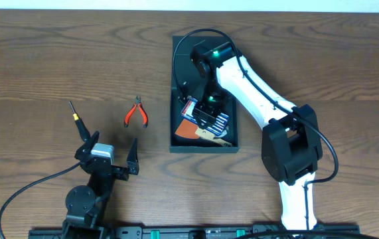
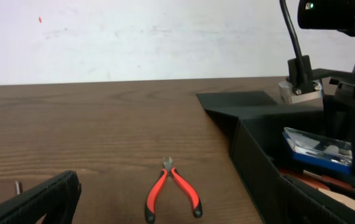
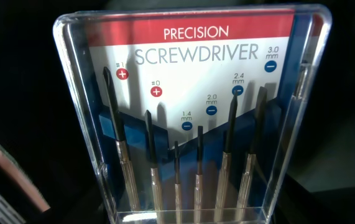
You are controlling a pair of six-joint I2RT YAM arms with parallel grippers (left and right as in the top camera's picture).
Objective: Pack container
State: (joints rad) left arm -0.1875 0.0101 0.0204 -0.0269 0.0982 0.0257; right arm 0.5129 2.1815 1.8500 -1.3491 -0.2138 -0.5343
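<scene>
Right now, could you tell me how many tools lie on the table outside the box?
2: red-handled pliers left of the box, and a thin screwdriver farther left, by the left gripper. The right arm might hide others.

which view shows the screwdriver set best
Right wrist: the screwdriver set fills the frame, label readable. Overhead shows it small in the container, partly under the right arm. Left wrist sees its case side-on.

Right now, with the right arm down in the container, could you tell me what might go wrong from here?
1. The screwdriver case may end up resting on other items in the container; left proud, it may hinder closing the lid.
2. The right arm covers the opening, so bringing the pliers in now risks a collision.
</scene>
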